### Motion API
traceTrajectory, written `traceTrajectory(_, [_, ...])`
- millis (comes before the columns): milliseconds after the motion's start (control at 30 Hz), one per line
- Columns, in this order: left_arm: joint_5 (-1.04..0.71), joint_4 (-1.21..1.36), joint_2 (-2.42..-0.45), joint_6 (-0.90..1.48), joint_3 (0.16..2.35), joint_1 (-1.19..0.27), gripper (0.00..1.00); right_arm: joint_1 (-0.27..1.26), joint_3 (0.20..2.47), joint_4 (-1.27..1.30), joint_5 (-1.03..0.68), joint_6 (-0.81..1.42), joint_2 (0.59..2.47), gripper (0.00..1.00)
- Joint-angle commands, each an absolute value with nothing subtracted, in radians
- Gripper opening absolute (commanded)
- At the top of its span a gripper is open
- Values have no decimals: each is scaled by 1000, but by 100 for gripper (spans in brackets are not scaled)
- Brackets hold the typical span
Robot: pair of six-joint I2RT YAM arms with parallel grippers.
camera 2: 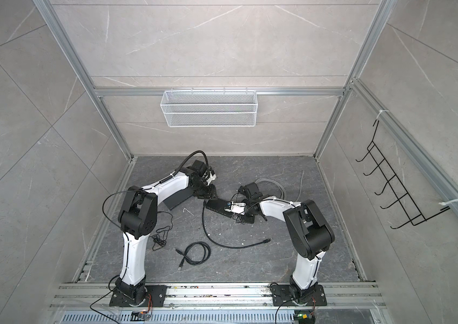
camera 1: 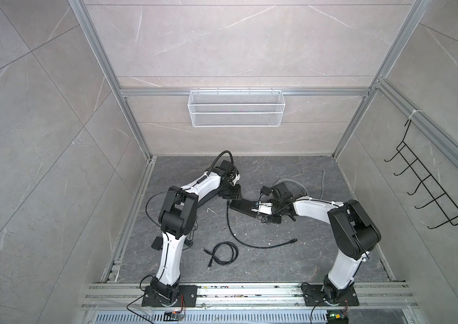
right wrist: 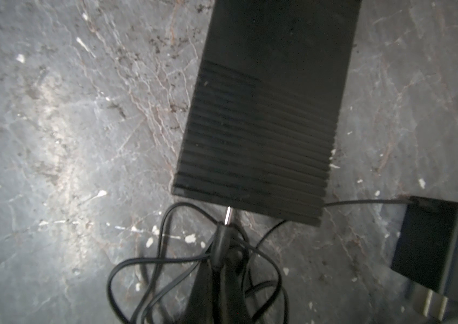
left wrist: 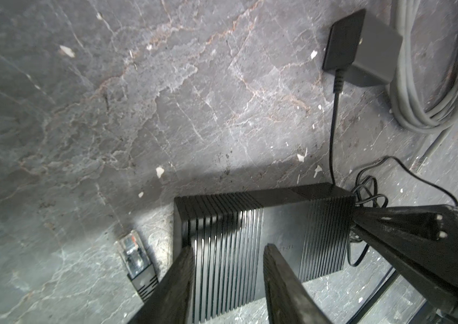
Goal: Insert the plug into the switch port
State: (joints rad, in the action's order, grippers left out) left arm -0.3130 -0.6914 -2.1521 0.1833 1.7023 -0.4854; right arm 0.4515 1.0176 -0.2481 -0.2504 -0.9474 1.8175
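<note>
Jaws of the left gripper (left wrist: pixel 228 248) stand apart, and both fingers (left wrist: pixel 177 283) reach over the ribbed top of the black switch (left wrist: pixel 278 224) toward its left end. Whether they press on it cannot be told. Just beside that end, a clear Ethernet connector (left wrist: pixel 134 252) on a black lead lies flat on the dark marbled tabletop (camera 1: pixel 278 266), apart from the housing.

In both top views the switch (camera 1: pixel 243 209) lies flat and slanted between the two arms, near the middle of the work area.

At its right end, the right gripper (right wrist: pixel 219 263) is clamped tight on the black body of the barrel plug (right wrist: pixel 222 235). The plug's metal tip points at the end face of the switch (right wrist: pixel 264 126) and reaches its edge, though whether it has entered the port cannot be told. The plug's thin cord (right wrist: pixel 166 261) loops loosely around the closed fingers.

Further back the cord's power adapter (right wrist: pixel 430 246) lies on the tabletop, near the switch but apart from it. Just past the adapter sits a coiled grey cable (left wrist: pixel 432 84).
</note>
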Motion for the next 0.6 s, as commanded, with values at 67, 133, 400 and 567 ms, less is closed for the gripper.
traceTrajectory(67, [-247, -756, -2090, 163, 1734, -484, 46, 459, 1007, -258, -276, -961, 1823, 3])
traceTrajectory(133, [-241, -745, -2091, 167, 1718, -483, 46, 460, 1003, -258, -278, -961, 1823, 3])
traceTrajectory(400, [-291, -693, -2128, 188, 1681, -483, 46, 459, 985, -247, -294, -960, 1808, 4])
traceTrajectory(567, [-336, -675, -2147, 190, 1677, -483, 46, 456, 986, -259, -254, -963, 1806, 3])
